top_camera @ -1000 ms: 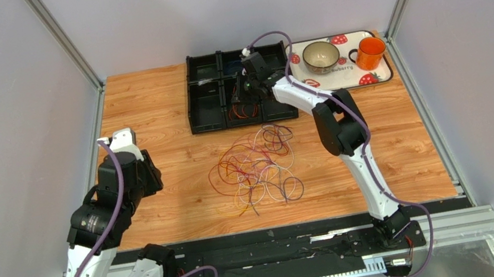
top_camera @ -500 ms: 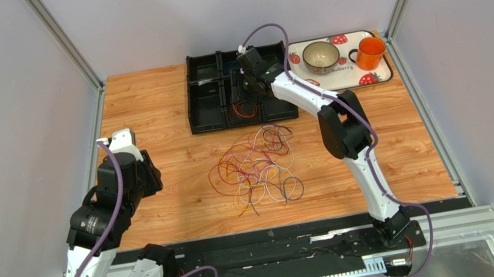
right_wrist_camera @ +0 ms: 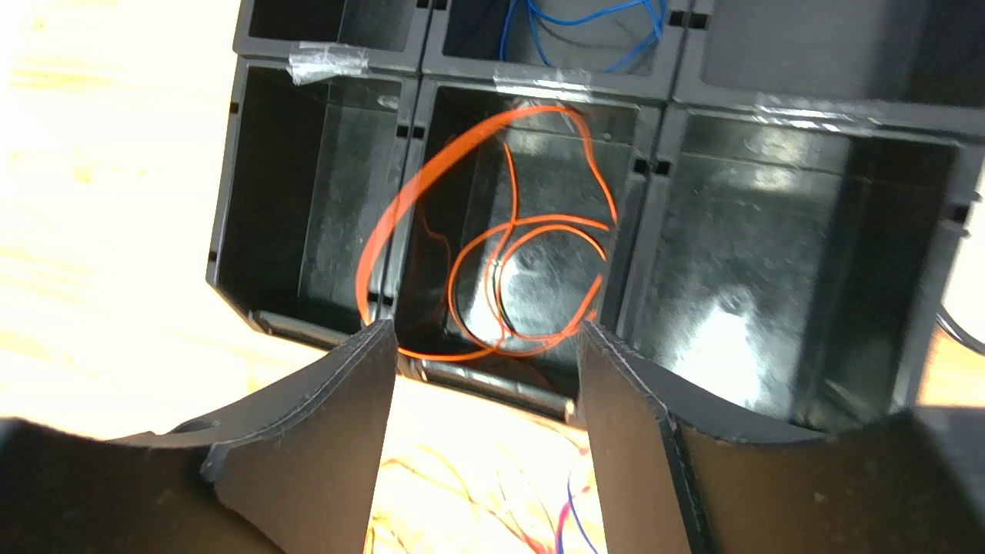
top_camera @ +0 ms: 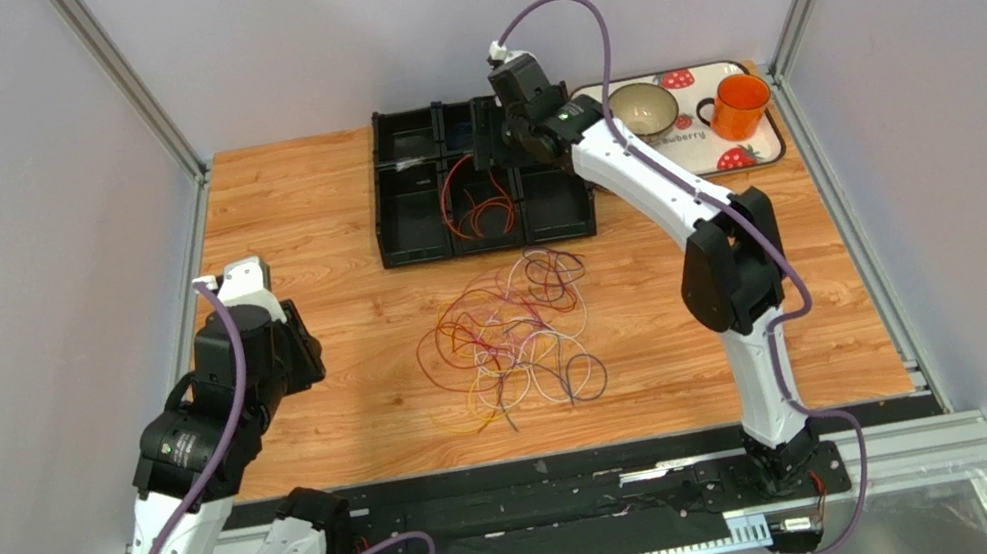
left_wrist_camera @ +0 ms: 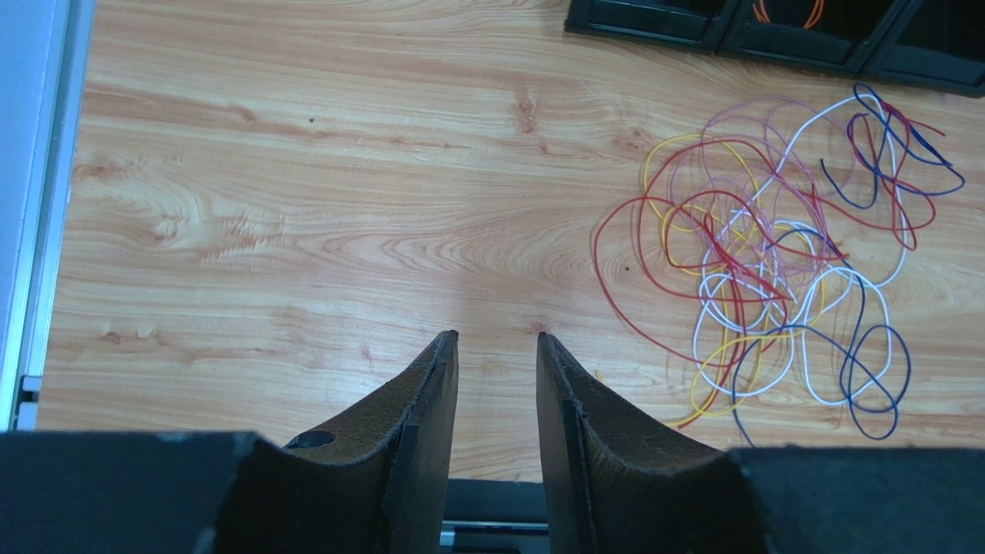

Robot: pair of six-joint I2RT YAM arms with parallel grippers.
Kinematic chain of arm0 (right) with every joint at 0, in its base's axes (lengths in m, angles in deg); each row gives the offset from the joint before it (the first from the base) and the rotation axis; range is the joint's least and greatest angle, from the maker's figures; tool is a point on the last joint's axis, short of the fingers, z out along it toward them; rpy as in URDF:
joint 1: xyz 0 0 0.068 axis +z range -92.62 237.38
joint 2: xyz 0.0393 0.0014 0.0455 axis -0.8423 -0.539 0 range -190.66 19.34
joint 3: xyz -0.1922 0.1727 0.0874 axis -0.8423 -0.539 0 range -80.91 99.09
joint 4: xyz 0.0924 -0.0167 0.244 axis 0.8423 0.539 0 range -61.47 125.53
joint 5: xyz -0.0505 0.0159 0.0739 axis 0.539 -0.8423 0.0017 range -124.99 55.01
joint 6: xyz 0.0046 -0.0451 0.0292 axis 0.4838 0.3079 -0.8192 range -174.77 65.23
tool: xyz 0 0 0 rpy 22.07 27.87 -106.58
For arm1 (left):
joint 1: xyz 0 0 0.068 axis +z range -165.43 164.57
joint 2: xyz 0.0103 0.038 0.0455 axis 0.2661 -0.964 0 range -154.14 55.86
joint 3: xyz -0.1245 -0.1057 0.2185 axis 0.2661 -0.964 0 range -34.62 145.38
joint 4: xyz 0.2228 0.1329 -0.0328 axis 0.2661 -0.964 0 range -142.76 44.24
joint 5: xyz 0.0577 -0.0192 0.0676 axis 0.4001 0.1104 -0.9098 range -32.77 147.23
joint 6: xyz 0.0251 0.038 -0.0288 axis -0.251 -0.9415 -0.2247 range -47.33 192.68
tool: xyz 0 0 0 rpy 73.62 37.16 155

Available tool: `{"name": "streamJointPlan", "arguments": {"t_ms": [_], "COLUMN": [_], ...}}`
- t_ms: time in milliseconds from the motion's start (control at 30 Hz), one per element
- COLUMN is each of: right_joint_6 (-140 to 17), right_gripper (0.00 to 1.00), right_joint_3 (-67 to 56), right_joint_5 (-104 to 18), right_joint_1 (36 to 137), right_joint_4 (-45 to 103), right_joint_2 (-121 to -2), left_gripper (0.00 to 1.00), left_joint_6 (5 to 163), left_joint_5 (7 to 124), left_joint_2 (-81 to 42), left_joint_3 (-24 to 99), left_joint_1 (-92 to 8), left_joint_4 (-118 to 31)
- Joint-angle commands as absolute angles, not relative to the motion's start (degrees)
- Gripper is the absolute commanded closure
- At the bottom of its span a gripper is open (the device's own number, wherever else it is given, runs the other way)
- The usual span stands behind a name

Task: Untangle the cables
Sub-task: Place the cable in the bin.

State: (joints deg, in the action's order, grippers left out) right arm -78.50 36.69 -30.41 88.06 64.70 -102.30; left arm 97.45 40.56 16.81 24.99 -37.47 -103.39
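The cables lie in a tangled heap of red, yellow, white, pink and dark blue loops on the wooden table, seen at the right of the left wrist view. One orange cable sits coiled in the middle front compartment of the black bin, one loop rising over its left divider. A blue cable lies in the compartment behind. My right gripper hangs open above that bin, holding nothing. My left gripper hovers over bare wood left of the heap, jaws apart and empty.
A strawberry-print tray at the back right carries a bowl and an orange mug. The bin's other front compartments look empty. Grey walls and metal posts close in the table on both sides.
My right gripper opened and let go of the orange cable, which now rests in the bin. That arm lifted and drew back over the bin. The left arm stayed still.
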Motion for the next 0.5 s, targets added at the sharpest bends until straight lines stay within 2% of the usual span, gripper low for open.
{"name": "streamJointPlan", "arguments": {"t_ms": [0,233,467], "right_joint_6": [-76.75,-78.59,-78.94], "right_gripper": [0.37,0.39,0.39], "right_joint_3": [30.57,12.99,0.58], "right_joint_5": [-28.40,-30.51,-32.27], "right_joint_1": [88.23,88.23,88.32], "right_joint_4": [63.87,58.60,59.12], "right_joint_2": [-94.32,-83.76,-74.72], "left_gripper": [0.60,0.60,0.59], "left_joint_6": [97.02,96.93,96.76], "left_joint_5": [40.17,40.53,41.67], "left_joint_2": [17.01,16.57,14.82], "left_joint_3": [24.71,24.88,25.15], "left_joint_1": [-37.14,-37.14,-37.14], "left_joint_4": [-102.54,-102.54,-102.45]}}
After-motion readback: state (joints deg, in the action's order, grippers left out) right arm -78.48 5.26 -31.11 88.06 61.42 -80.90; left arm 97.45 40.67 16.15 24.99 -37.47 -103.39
